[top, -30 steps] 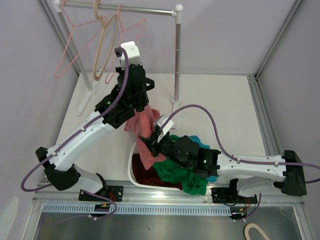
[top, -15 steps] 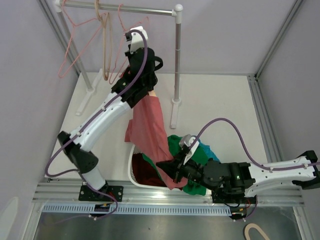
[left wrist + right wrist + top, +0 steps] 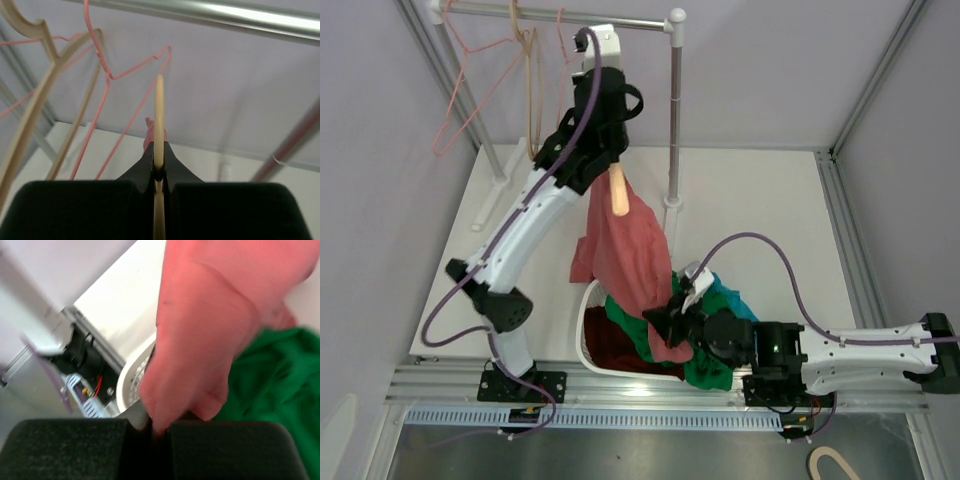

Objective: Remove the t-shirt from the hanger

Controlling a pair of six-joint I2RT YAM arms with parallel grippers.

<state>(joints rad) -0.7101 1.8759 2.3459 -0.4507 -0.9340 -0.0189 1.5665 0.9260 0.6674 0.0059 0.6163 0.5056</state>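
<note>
My left hand (image 3: 158, 172) is up high beside the rail (image 3: 570, 17), closed tight on a pale wooden hanger (image 3: 618, 192). In the left wrist view the hanger stands edge-on, pinched between my two fingers (image 3: 144, 167), its thin rim running up toward the rail overhead. The red shirt (image 3: 625, 250) hangs from that hanger and drapes down and to the right in one long fold, over the tabletop (image 3: 760, 220) and into the white basket (image 3: 584, 318) at the near edge. One bare end of the hanger pokes out above the cloth; how much of the rest sits inside the shirt I cannot tell.

My right hand (image 3: 667, 325) is low over the basket, clamped shut on the shirt near its bottom edge. The right wrist view shows a bunch of red cloth squeezed between my fingers, with the basket rim just beyond it. The shirt runs from one hand to the other, top end on the hanger, bottom end in my grip.

A green cloth (image 3: 705, 362) lies in the basket under my right arm, touching the shirt, with a dark red cloth (image 3: 610, 352) beside it and a bit of blue cloth (image 3: 735, 300) at the far side. To the left of my left hand, pink hangers (image 3: 470, 85) of wire and a beige hanger (image 3: 530, 90) hang on the rail
</note>
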